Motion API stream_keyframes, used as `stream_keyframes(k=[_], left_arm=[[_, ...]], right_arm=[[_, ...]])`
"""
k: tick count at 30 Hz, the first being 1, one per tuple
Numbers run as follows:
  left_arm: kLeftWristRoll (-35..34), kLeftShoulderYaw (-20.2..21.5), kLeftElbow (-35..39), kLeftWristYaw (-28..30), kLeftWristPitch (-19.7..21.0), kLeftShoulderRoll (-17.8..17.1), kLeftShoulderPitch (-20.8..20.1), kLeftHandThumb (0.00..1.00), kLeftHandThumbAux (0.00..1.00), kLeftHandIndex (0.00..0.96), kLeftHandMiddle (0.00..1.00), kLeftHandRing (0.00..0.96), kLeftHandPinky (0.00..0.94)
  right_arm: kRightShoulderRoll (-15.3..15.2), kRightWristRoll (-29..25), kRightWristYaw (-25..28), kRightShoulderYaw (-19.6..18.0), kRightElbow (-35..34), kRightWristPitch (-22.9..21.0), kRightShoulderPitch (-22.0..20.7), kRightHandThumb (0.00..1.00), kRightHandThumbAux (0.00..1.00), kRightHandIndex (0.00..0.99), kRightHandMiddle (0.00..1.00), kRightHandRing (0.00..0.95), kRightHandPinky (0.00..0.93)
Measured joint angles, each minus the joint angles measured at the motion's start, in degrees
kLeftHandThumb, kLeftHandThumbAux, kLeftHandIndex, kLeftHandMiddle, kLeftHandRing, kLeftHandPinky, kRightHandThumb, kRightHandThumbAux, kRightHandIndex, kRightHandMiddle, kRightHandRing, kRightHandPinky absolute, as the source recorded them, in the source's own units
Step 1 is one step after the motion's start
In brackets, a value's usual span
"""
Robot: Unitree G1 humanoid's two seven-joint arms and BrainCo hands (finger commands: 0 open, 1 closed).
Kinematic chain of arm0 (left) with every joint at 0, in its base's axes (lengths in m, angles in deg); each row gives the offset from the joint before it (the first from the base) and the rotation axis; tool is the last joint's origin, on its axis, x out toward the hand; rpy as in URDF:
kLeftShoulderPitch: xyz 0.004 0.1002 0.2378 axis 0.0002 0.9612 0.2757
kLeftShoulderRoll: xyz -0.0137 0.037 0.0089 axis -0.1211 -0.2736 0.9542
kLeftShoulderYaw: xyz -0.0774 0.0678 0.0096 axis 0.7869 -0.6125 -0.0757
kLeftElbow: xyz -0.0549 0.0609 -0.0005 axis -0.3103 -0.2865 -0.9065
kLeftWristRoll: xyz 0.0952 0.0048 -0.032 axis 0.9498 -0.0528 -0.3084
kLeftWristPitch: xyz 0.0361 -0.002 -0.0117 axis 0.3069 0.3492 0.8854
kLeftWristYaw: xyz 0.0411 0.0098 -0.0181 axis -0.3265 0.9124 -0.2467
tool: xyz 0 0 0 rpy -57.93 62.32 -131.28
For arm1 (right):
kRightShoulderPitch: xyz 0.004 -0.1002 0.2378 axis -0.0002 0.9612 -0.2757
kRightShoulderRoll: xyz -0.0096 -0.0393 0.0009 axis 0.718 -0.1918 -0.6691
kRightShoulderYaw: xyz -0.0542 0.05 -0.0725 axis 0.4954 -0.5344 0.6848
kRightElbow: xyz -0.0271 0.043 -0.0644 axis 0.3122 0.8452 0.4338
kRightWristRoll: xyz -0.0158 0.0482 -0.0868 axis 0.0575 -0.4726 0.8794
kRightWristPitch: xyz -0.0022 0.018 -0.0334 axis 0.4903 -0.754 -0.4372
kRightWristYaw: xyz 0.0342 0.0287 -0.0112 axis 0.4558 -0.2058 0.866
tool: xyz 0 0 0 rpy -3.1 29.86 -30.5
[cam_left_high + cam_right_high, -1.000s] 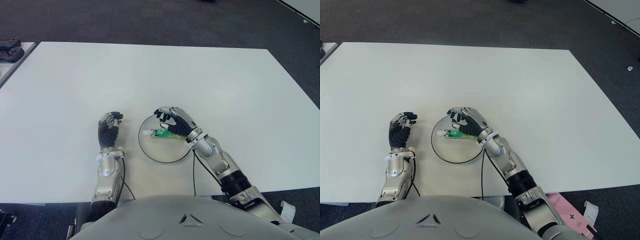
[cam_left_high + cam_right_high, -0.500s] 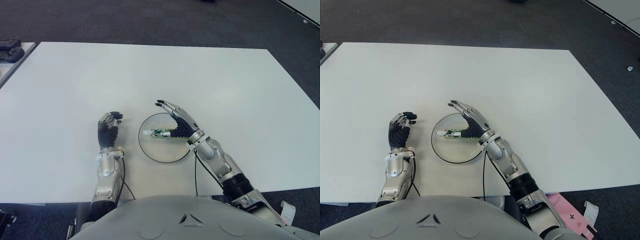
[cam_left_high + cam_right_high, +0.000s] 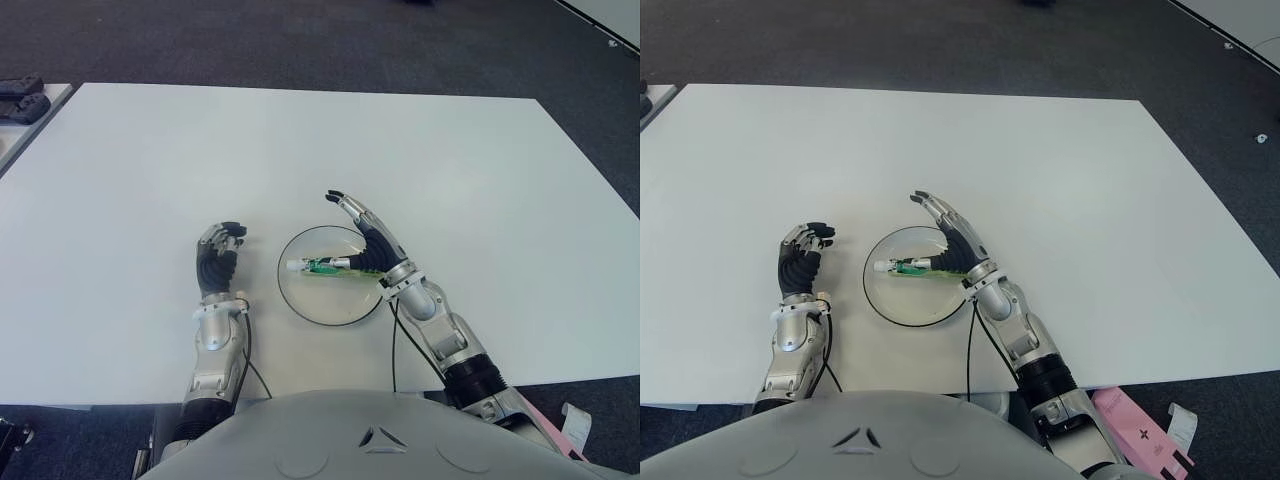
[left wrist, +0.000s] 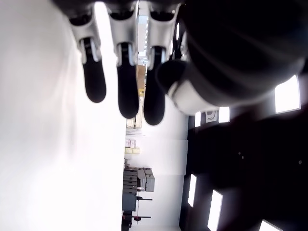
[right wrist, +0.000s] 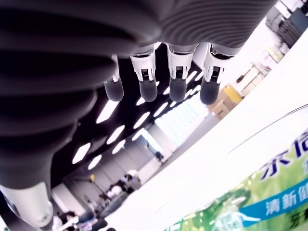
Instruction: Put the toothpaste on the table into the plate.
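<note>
One green toothpaste tube (image 3: 328, 266) lay inside the single round plate (image 3: 312, 304) on the white table (image 3: 300, 150), white cap toward the left hand. Its label carried Chinese characters, only partly readable. The right hand (image 3: 366, 240) hovered at the plate's right edge, fingers straightened, gripping nothing. The left hand (image 3: 216, 260), fingers curled and empty, showed left of the plate
</note>
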Motion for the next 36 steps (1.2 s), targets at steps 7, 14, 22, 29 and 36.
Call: stream_keyframes(k=[7, 14, 22, 29, 36], left_arm=[[0.0, 0.0, 0.1, 0.0, 0.8, 0.0, -0.2, 0.713, 0.722, 0.422, 0.446, 0.394, 0.353], [0.1, 0.0, 0.8, 0.0, 2.1, 0.0, 0.1, 0.713, 0.722, 0.422, 0.444, 0.392, 0.353], [0.1, 0.0, 1.4, 0.0, 2.6, 0.0, 0.2, 0.714, 0.722, 0.422, 0.45, 0.4, 0.36], [0.1, 0.0, 1.4, 0.0, 2.6, 0.0, 0.2, 0.712, 0.722, 0.422, 0.451, 0.403, 0.367], [0.1, 0.0, 1.5, 0.0, 2.6, 0.0, 0.2, 0.712, 0.722, 0.422, 0.45, 0.402, 0.365]], right_arm=[[0.7, -3.6, 0.4, -2.1, 0.6, -0.3, 0.5, 0.002, 0.709, 0.057, 0.085, 0.083, 0.102], [3.7, -10.6, 2.2, -4.0, 0.6, -0.8, 1.4, 0.0, 0.658, 0.07, 0.096, 0.079, 0.082], [7.0, -13.6, 0.9, -5.9, -1.5, -0.2, 4.6, 0.0, 0.702, 0.115, 0.164, 0.154, 0.187], [10.4, -14.0, -4.4, -8.3, 0.3, 5.0, 6.6, 0.057, 0.771, 0.162, 0.227, 0.214, 0.246], [13.6, -14.0, -9.6, -10.6, 4.4, 9.5, 7.0, 0.157, 0.765, 0.231, 0.272, 0.24, 0.227]])
